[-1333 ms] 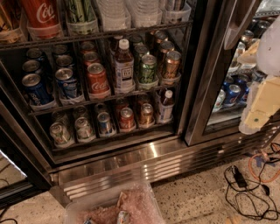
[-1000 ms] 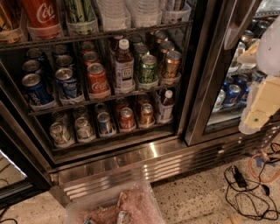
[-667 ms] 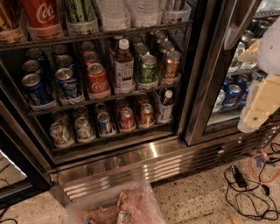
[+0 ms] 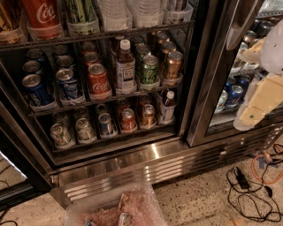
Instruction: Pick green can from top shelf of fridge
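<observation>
The fridge (image 4: pixel 146 164) stands open in front of me, dark inside, with wire racks and a ribbed steel base. The top shelf (image 4: pixel 132 32) runs along the upper edge of the camera view. The green can (image 4: pixel 82 9) stands on it, left of centre, between a big red Coca-Cola can (image 4: pixel 42 13) and clear bottles (image 4: pixel 115 11). Only its streaked green lower body shows; its lid is cut off by the frame. My gripper (image 4: pixel 258 103), a cream and white shape at the right edge, is far to the right of the can and lower, in front of the second cooler.
Lower racks hold small soda cans, a shorter green can (image 4: pixel 149 69) and a bottle (image 4: pixel 125 66). The glass door frame (image 4: pixel 208 79) stands right of the opening. A second cooler with blue cans (image 4: pixel 232 95) is behind it. Cables (image 4: pixel 247 185) lie on the floor. A clear bin (image 4: pixel 119 211) sits below.
</observation>
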You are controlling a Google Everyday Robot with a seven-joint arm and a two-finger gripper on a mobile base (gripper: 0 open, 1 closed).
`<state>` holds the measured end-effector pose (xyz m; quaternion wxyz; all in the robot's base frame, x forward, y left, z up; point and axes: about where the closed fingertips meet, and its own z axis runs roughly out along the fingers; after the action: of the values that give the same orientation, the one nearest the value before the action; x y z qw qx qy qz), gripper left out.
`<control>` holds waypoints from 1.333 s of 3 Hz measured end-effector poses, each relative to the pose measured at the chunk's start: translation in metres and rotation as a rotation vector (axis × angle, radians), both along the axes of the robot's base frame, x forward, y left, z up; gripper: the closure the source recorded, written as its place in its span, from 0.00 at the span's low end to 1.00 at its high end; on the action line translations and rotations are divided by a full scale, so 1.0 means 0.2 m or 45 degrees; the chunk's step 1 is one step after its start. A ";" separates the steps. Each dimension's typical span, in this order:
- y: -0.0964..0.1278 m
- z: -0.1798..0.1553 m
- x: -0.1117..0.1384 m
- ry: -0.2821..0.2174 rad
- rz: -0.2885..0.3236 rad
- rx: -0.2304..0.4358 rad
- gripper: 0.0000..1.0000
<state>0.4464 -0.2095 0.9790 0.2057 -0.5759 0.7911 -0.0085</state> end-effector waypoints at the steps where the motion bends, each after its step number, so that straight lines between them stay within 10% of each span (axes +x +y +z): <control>1: 0.03 -0.01 0.03 -0.001 -0.034 0.069 0.00; 4: 0.08 0.02 0.12 -0.058 -0.106 0.239 0.00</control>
<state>0.4701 -0.1933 0.9831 0.2762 -0.5205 0.8068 0.0442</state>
